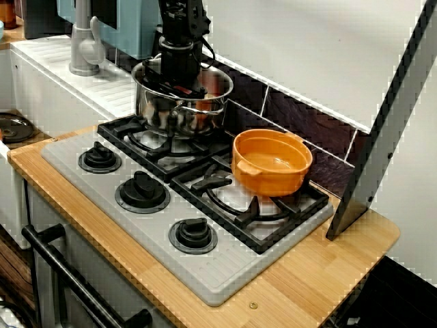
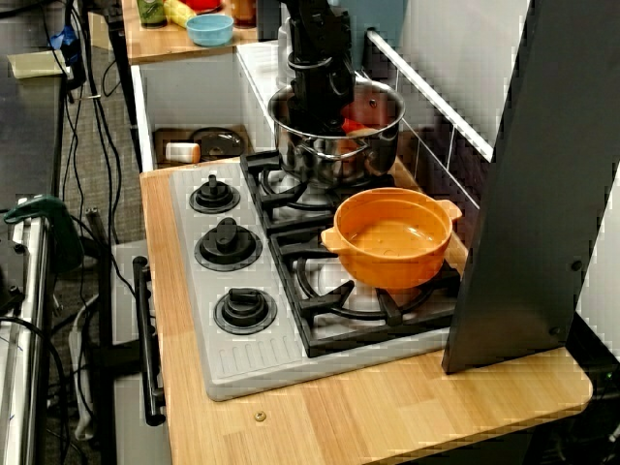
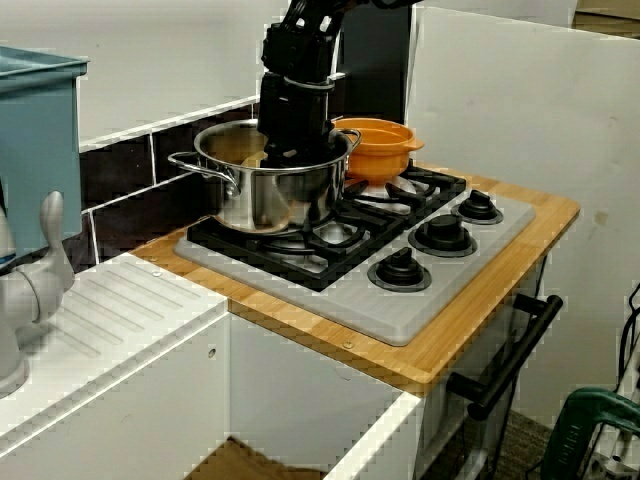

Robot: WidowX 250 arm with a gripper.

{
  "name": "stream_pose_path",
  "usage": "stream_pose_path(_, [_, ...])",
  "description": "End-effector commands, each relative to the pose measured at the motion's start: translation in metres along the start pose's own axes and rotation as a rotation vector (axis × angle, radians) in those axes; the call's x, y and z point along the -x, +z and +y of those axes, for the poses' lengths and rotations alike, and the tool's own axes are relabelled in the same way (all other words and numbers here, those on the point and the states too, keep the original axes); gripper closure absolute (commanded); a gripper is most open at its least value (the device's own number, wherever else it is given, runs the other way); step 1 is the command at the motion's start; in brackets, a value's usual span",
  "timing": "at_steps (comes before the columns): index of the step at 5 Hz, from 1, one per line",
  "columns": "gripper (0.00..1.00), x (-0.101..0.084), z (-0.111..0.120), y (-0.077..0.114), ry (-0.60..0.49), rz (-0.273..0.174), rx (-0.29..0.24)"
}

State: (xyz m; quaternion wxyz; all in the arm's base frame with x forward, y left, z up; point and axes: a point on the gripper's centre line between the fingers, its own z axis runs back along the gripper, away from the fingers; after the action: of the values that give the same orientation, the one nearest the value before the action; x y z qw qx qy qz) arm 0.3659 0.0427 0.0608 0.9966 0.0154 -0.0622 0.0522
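Note:
My black gripper (image 1: 180, 80) reaches straight down into a steel pot (image 1: 179, 115) on the back-left burner. Its fingertips are hidden below the pot's rim in the view from the stove's front, in the view along the stove (image 2: 324, 108) and in the view from the sink side (image 3: 290, 138). Something red (image 2: 351, 124) lies inside the pot right beside the gripper; I cannot tell whether the fingers touch it. An empty orange pot (image 1: 272, 164) with small side handles sits on the burner next to the steel pot (image 2: 334, 163).
Three black knobs (image 1: 142, 192) line the stove's front edge. A dark grey panel (image 1: 382, 137) leans against the wall at the right end of the wooden counter (image 1: 321, 273). A grey faucet (image 1: 83, 48) and white drainboard (image 3: 110, 320) stand to the left.

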Motion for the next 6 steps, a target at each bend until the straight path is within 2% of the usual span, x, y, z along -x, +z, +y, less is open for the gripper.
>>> stream_pose_path(1, [1.0, -0.01, 0.007, 0.021, 0.017, -0.064, 0.041])
stream_pose_path(3, [1.0, -0.008, 0.008, 0.023, 0.022, -0.076, 0.04])
stream_pose_path(6, [1.0, -0.009, 0.012, 0.041, 0.047, -0.1, 0.074])
